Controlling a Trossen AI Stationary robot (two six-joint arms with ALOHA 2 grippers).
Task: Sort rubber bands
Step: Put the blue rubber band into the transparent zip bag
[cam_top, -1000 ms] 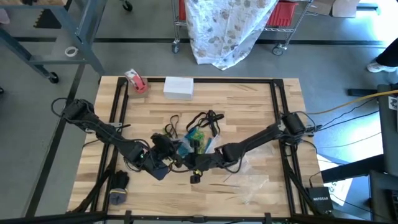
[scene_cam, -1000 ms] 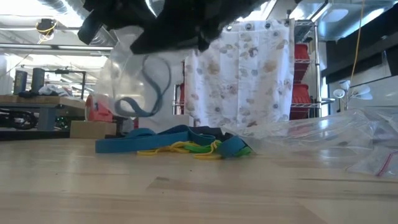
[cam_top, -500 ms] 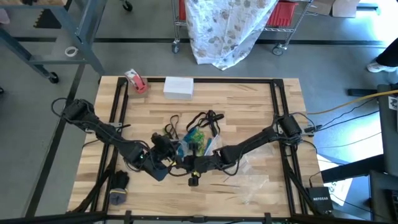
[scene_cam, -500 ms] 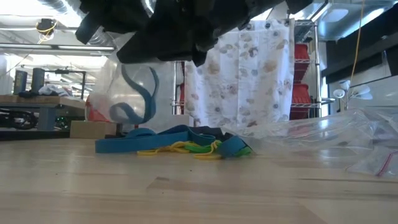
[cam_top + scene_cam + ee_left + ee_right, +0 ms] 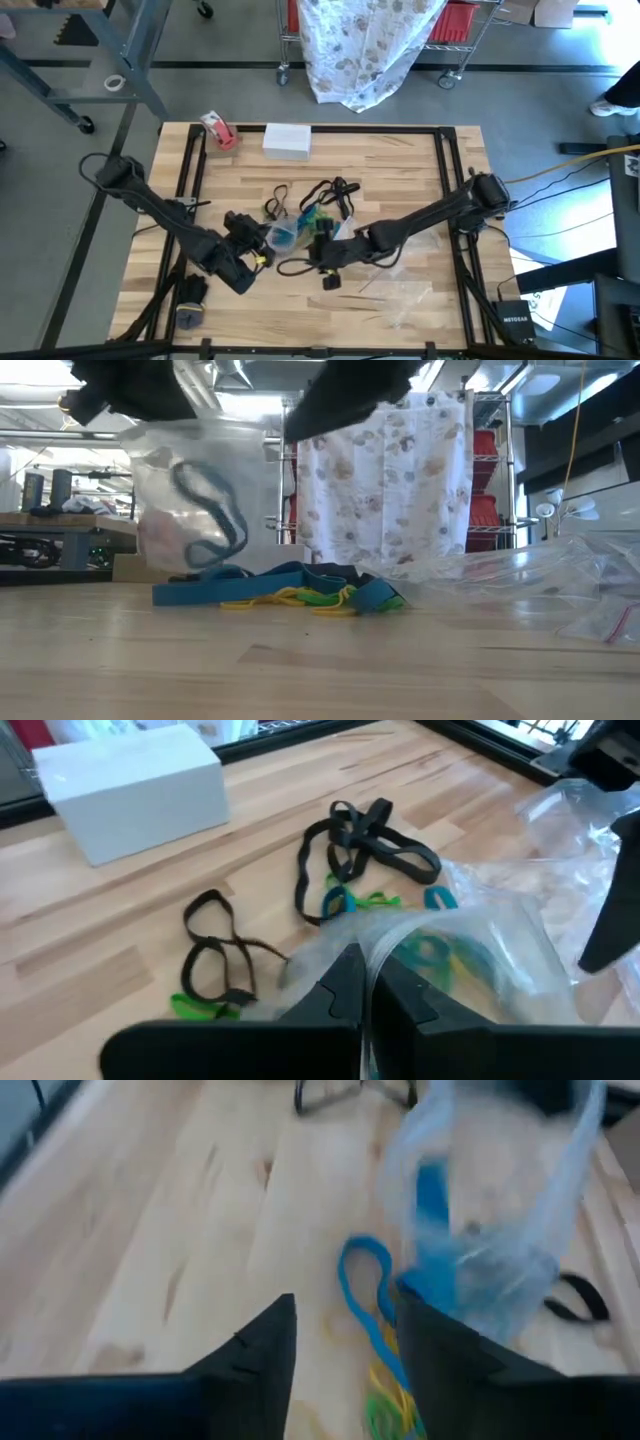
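Bands lie in a loose heap near the middle of my table (image 5: pixel 400 165): black rubber bands (image 5: pixel 375 835), plus blue, green and yellow ones (image 5: pixel 290 597), all slack on the wood. My left gripper (image 5: pixel 365 985) is pinched shut on the rim of a clear bag (image 5: pixel 195 500), holding it lifted just beside the heap so its mouth stays reachable; a blue band (image 5: pixel 205 510) hangs curled inside it, which I take as the blue sort under way. My right gripper (image 5: pixel 345 1345) sits next to that bag, over the near edge of the heap, fingers apart with nothing between them, and a blue loop (image 5: pixel 365 1295) lies on the wood just ahead of it. I judge that loop the likely next pick. More clear bags (image 5: pixel 405 295) lie flat toward my right side, apart from the heap. A white box (image 5: pixel 287 140) and a tape roll (image 5: pixel 218 130) sit at the far edge, out of the way
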